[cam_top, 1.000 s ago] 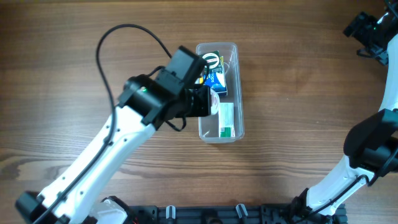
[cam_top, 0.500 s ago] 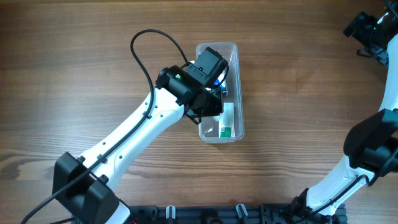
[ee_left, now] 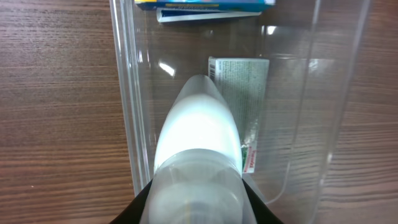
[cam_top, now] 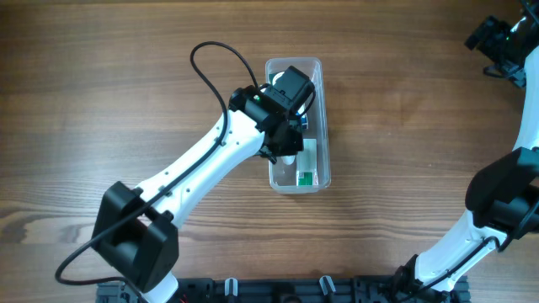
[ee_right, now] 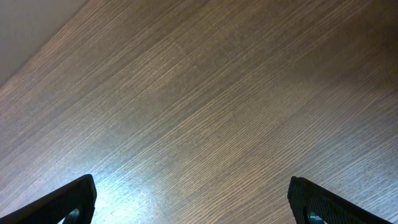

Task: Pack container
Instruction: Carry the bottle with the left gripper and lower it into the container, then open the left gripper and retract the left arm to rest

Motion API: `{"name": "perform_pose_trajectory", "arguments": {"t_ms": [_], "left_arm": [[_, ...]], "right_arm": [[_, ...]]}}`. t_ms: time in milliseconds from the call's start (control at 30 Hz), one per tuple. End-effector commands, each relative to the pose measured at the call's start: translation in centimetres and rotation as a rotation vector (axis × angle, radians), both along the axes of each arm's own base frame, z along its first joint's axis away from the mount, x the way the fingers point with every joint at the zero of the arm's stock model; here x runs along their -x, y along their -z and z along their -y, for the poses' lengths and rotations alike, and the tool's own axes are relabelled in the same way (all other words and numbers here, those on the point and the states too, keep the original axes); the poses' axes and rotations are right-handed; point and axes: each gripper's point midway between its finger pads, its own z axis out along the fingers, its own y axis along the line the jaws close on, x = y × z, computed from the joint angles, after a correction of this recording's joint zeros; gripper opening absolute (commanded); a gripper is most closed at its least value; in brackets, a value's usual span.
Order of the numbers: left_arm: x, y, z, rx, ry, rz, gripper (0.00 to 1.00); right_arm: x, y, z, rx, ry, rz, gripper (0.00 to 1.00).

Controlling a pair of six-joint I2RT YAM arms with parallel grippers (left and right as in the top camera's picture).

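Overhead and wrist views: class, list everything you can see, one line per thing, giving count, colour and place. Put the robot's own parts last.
container: 1, clear, middle of the table.
green and white box: 1, green and white, flat on the container floor at the end nearest the robot's base.
blue box: 1, blue, inside the container beyond the green and white box; mostly hidden by the arm from overhead.
white tube: 1, white, exact type unclear; held over the container, tip pointing in beside the green and white box.
table: 1, brown wood grain, under everything.
cable: 1, black, looping off the left arm.
left gripper: 1, black, shut on the white tube.
right gripper: 1, black, open, over bare wood at the far right.
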Motion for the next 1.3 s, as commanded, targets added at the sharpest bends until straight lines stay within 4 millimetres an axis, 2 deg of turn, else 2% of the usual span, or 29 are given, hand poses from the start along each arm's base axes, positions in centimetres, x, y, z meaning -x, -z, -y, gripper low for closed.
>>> {"name": "perform_pose_trajectory", "arguments": {"t_ms": [0,300,467,1000,1100,1133,1200,1233,1267], "left_arm": [[-0.5,-0.8,0.5,0.005,-0.007,0.032,0.29],[-0.5,0.6,0.5,-0.019,-0.007,0.004,0.31],[-0.7,0.6,0.6,-0.014,-0.007,0.009,0.38],[-1.2,0.4,1.1,0.004,0.004,0.035,0.40],[-1.8,0.1,1.3,0.009,0.028,0.066,0.47],[-2.0,-0.2,1.3,0.008,0.042,0.076,0.53],[-2.4,-1.2,1.7,0.020,0.079,0.108,0.72],[-2.6,-1.8,1.9,0.028,0.094,0.125,0.77],[-3.0,-2.9,2.0,0.036,0.111,0.153,0.93]], "right_arm": [[-0.1,0.5,0.1,0.000,0.013,-0.008,1.00],[-0.1,0.5,0.1,0.000,0.014,-0.008,1.00],[-0.1,0.5,0.1,0.000,0.013,-0.008,1.00],[-0.1,0.5,0.1,0.000,0.013,-0.008,1.00],[-0.1,0.5,0.1,0.000,0.013,-0.008,1.00],[-0.1,0.5,0.1,0.000,0.014,-0.008,1.00],[-0.1,0.5,0.1,0.000,0.014,-0.008,1.00],[-0.1,0.5,0.1,0.000,0.013,-0.008,1.00],[-0.1,0.5,0.1,0.000,0.013,-0.008,1.00]]}}
